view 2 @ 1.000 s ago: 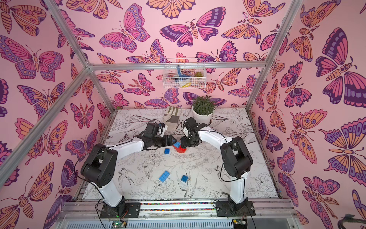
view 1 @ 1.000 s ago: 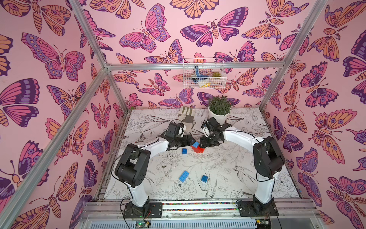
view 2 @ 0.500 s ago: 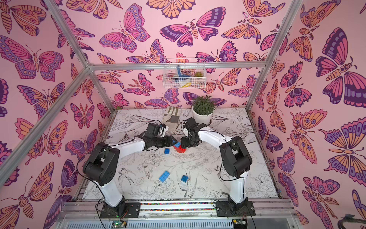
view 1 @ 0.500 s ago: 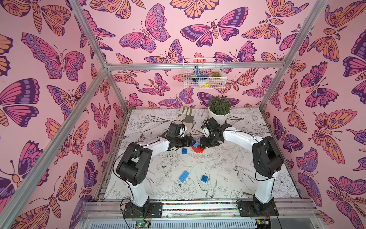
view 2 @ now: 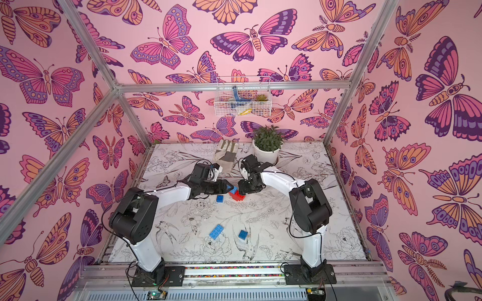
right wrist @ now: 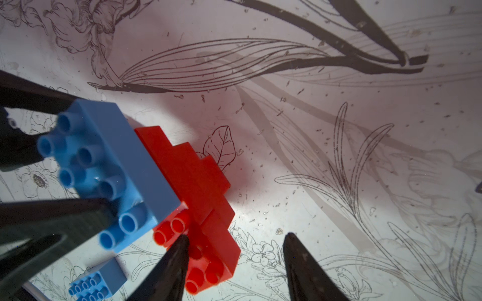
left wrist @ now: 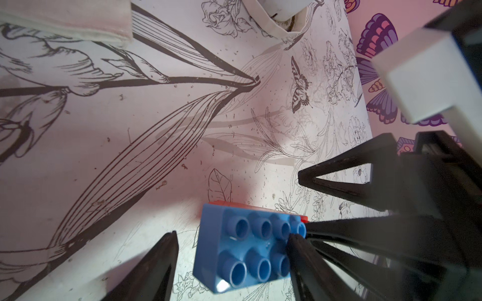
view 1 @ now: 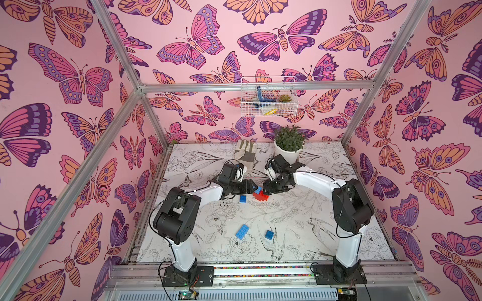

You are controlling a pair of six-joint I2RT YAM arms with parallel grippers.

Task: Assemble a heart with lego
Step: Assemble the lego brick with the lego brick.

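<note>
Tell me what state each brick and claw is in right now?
red stack, joined in steps, lying flat, studs up.
long blue brick, studs up, against the red stack.
left gripper, open, fingers either side of that blue brick.
right gripper, open, astride the red stack's end.
middle blue square, loose by the left gripper.
front long brick, loose, flat, studs up.
front blue square, loose, alone.

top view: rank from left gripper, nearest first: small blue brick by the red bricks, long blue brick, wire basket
1. small blue brick, beside the left gripper
2. long blue brick, near the front
3. wire basket, on the back wall
</note>
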